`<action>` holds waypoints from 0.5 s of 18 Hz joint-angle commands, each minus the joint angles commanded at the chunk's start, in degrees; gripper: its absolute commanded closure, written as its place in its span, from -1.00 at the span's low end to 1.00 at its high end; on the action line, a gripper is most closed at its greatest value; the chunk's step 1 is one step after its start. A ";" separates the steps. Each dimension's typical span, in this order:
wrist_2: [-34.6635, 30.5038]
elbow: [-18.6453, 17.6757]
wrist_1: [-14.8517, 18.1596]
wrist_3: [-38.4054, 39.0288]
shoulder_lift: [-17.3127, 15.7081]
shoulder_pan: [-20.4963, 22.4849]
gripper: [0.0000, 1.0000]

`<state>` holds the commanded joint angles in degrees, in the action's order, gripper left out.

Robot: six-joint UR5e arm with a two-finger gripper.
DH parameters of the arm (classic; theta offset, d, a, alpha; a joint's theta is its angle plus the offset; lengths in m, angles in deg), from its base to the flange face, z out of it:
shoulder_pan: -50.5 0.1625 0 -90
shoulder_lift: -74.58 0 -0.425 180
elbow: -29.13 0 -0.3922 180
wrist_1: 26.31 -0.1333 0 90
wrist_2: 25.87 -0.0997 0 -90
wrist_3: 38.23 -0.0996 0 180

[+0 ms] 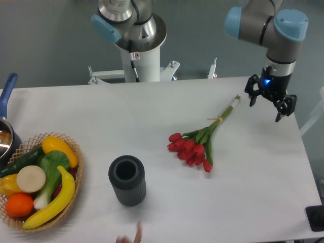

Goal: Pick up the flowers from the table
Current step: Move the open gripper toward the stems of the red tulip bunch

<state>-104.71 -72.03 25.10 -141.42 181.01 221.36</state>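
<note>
Flowers (pixel 195 145): one tied bunch of red tulips, roughly ten heads although the overlapping blooms prevent an exact count, lying flat on the white tabletop (pixel 152 111) right of centre. The red heads point toward the near left; the green stems run diagonally up to the right and end in pale cut tips. One pincer (pixel 271 103), carried by the right-hand arm (pixel 268 25), hangs over the far right part of the tabletop, beside the pale stem ends and apart from them; its two black fingers are spread and grip nothing, and a small blue light shows on the wrist above them. One dark ribbed cylindrical vase (pixel 127 180) stands upright nearer the front, well apart from the bunch. One wicker basket (pixel 75 152) at the left edge holds artificial produce, including one banana, one orange, one yellow pepper, one cucumber and one leafy green. One pot with a blue handle (pixel 7 96) is partly cut off by the left border.
</note>
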 joint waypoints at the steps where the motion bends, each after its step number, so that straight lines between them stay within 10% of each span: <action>1: -0.09 -0.09 -0.09 -0.09 0.00 0.00 -1.00; 9: -0.09 -1.66 -0.44 0.79 0.17 -0.70 -1.00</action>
<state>-104.80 -73.69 24.67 -140.63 181.19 220.66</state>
